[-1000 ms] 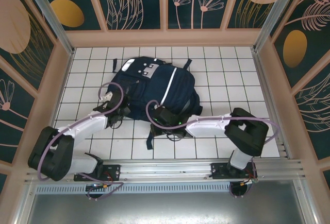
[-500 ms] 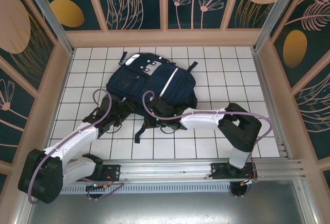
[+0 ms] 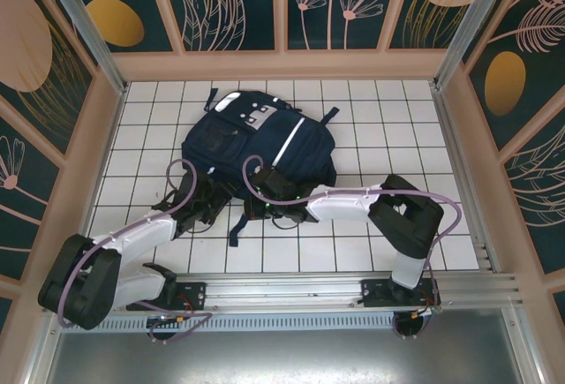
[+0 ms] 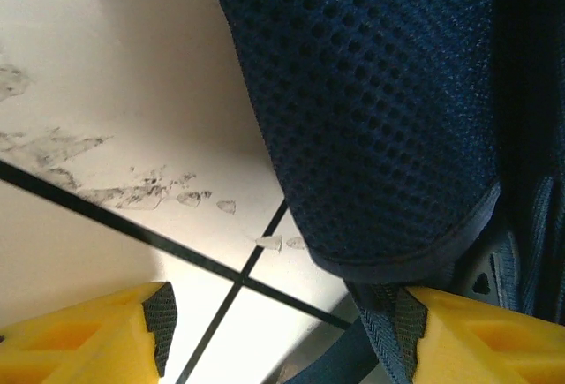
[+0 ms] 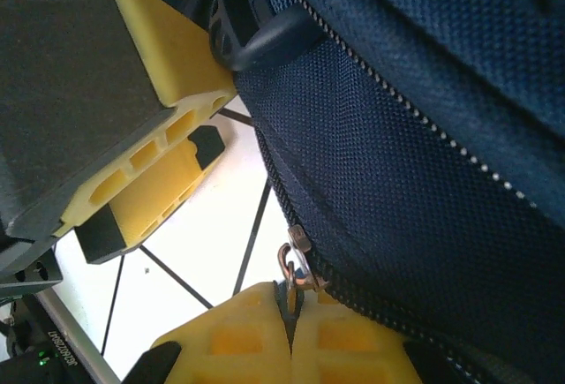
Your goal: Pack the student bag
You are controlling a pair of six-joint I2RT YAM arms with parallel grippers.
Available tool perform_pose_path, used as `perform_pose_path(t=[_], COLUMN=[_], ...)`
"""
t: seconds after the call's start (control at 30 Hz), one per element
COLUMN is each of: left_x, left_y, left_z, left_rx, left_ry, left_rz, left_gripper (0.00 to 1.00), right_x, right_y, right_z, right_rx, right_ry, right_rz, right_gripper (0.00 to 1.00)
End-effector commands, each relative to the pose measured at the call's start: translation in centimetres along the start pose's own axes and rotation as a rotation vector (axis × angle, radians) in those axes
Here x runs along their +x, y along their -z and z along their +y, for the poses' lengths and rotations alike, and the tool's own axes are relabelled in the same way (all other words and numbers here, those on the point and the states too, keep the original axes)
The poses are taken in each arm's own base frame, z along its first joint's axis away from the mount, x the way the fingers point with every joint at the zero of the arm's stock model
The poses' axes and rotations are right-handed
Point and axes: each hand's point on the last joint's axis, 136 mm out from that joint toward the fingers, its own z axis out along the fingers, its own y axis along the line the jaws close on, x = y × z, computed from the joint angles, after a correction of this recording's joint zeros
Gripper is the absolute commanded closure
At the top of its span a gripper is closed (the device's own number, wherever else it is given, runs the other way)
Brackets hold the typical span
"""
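The student bag (image 3: pixel 260 137), navy with white stripes, lies flat on the white tiled floor. My right gripper (image 3: pixel 263 197) is at its near edge, and its yellow fingers (image 5: pixel 238 344) are shut on the bag's metal zipper pull (image 5: pixel 297 265). The zipper line runs up along the navy fabric (image 5: pixel 424 119). My left gripper (image 3: pixel 210 200) sits just left of it and is open. Floor tile shows between its yellow fingers (image 4: pixel 79 340). A mesh padded shoulder strap (image 4: pixel 380 93) hangs ahead, and a webbing strap (image 4: pixel 388 331) touches the right finger.
A loose dark strap (image 3: pixel 237 225) trails on the tiles toward the arm bases. A black plastic buckle (image 5: pixel 252 31) sits at the bag's edge beside the left gripper's yellow fingers (image 5: pixel 150 172). Patterned walls (image 3: pixel 282 4) enclose the floor; a metal rail (image 3: pixel 291 291) runs along the near edge.
Over the last second the bag turned a little. The right arm stretched left with the zipper pull still pinched. The left gripper opened wider and shifted near the bag's front corner.
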Motion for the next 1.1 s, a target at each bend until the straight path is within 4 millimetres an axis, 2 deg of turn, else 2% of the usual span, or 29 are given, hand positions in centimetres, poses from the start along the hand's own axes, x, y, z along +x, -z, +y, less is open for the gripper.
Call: perform_pose_path(t=[0.0, 0.1, 0.23, 0.33, 0.47, 0.53, 0.6, 0.73, 0.9, 1.07], left_x=[-1.0, -1.0, -1.1, -0.9, -0.6, -0.4, -0.4, -0.1, 0.4, 0.2], left_y=[-0.2, 0.4, 1.8, 2.9, 4.3, 4.9, 5.3, 5.0, 3.6, 2.5], left_z=[-3.2, -4.7, -5.0, -4.8, -4.7, -4.9, -5.1, -5.3, -5.9, -6.1], left_rx=[0.121, 0.181, 0.232, 0.266, 0.309, 0.339, 0.356, 0.366, 0.375, 0.360], left_ry=[-0.020, -0.065, -0.104, -0.107, -0.101, -0.109, -0.104, -0.082, -0.056, -0.050], left_rz=[-0.037, -0.038, -0.067, -0.081, -0.094, -0.092, -0.096, -0.071, -0.013, -0.010], left_gripper=[0.34, 0.41, 0.50, 0.50, 0.45, 0.32, 0.23, 0.15, 0.15, 0.18], right_x=[-0.9, -0.7, -0.8, -0.9, -1.0, -1.0, -1.1, -1.3, -1.7, -1.6], right_y=[-0.3, -0.2, 0.1, 0.2, 0.4, 0.5, 0.6, 0.8, 1.2, 1.2], right_z=[2.2, 1.8, 1.7, 1.6, 1.5, 1.6, 1.6, 1.8, 2.0, 1.8], right_rx=[-0.064, -0.045, -0.047, -0.046, -0.065, -0.075, -0.079, -0.099, -0.135, -0.138], right_ry=[0.004, 0.006, 0.001, 0.000, -0.016, -0.021, -0.024, -0.034, -0.054, -0.061], right_rz=[-0.012, -0.009, -0.023, -0.027, -0.034, -0.033, -0.035, -0.037, -0.047, -0.046], right_gripper=[1.00, 1.00, 1.00, 1.00, 1.00, 1.00, 1.00, 1.00, 1.00, 1.00])
